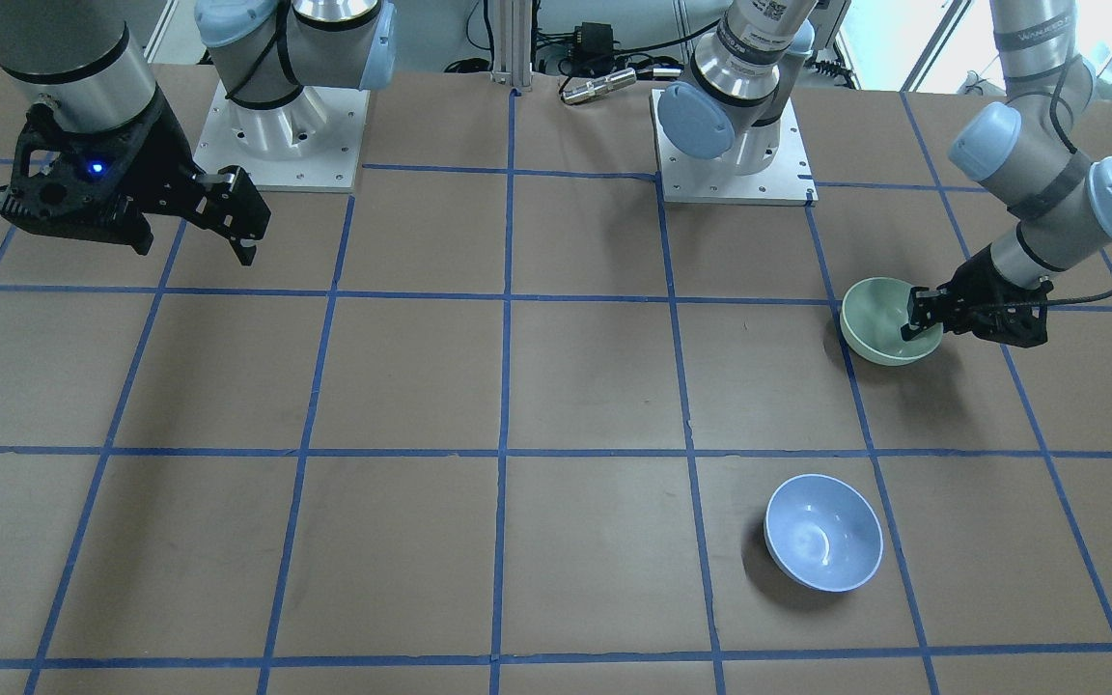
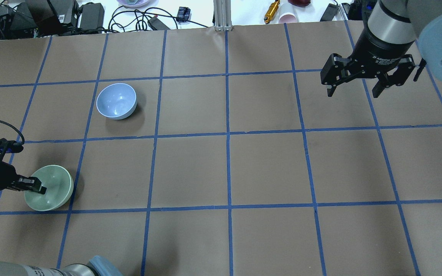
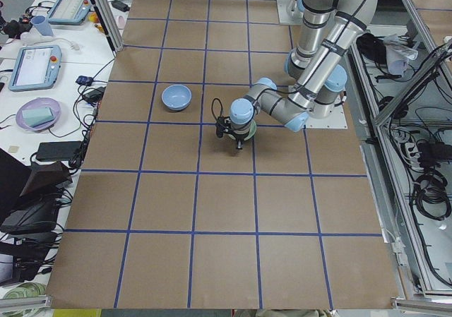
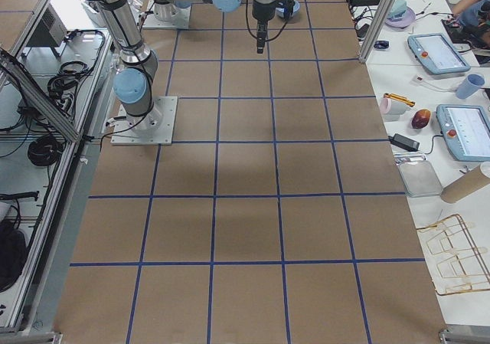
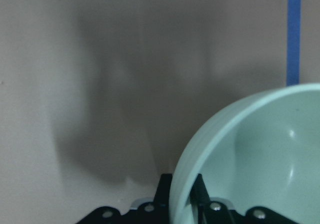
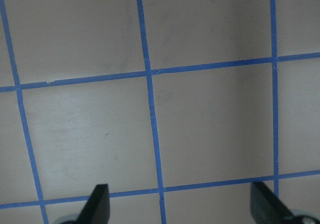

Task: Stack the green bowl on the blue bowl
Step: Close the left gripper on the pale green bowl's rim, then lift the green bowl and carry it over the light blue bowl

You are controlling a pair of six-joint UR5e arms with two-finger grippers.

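Note:
The pale green bowl point(image 1: 876, 326) is at the table's left side, near my left arm's base side, and looks tilted. My left gripper point(image 1: 922, 319) is shut on its rim, one finger inside and one outside, as the left wrist view point(image 5: 183, 200) shows. The bowl point(image 5: 260, 154) fills that view's lower right. In the overhead view the gripper point(image 2: 37, 188) grips the green bowl point(image 2: 54, 188) from the left. The blue bowl point(image 2: 116, 101) stands upright and empty about one grid square farther out point(image 1: 823, 532). My right gripper point(image 2: 353, 91) hangs open and empty high over the far right.
The table is brown paper with a blue tape grid point(image 2: 227, 134). Cables and power bricks point(image 2: 71, 13) lie beyond the far edge. The two arm bases point(image 1: 278, 135) point(image 1: 735, 159) are bolted at the robot's side. The right wrist view shows only bare grid point(image 6: 150, 109).

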